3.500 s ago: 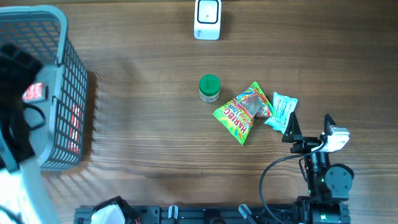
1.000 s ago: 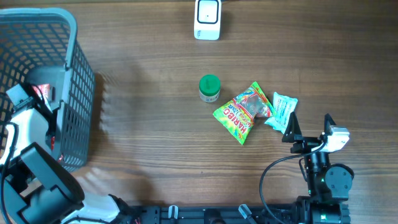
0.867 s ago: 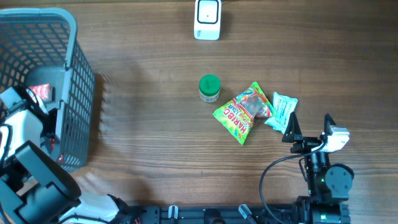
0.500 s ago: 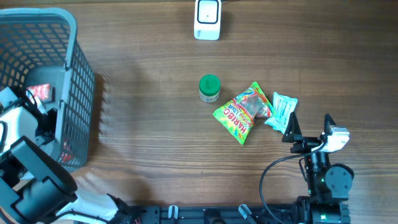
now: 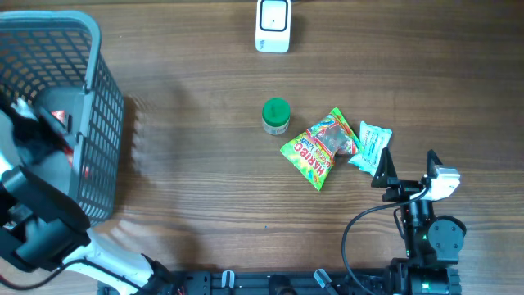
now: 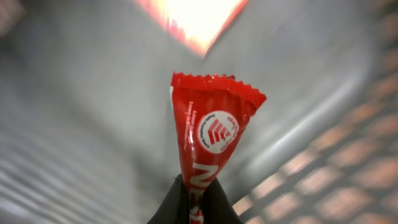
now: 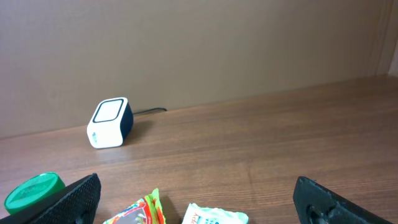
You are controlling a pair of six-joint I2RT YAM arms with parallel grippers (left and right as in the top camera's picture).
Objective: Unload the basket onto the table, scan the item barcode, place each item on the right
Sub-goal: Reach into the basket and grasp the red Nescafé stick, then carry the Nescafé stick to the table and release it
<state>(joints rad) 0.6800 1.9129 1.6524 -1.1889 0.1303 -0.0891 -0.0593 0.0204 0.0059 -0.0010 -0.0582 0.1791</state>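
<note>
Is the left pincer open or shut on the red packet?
Shut on it: the left pincer pinches the red packet by its lower end.

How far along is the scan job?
Done: the pick. The left gripper is shut on a red wrapper inside the basket. In hand: that wrapper, not yet out of the basket. Left: carry it to the scanner at the table's far edge and show its barcode; nothing is at the scanner. The right gripper is open, idle by the Haribo bag.
</note>
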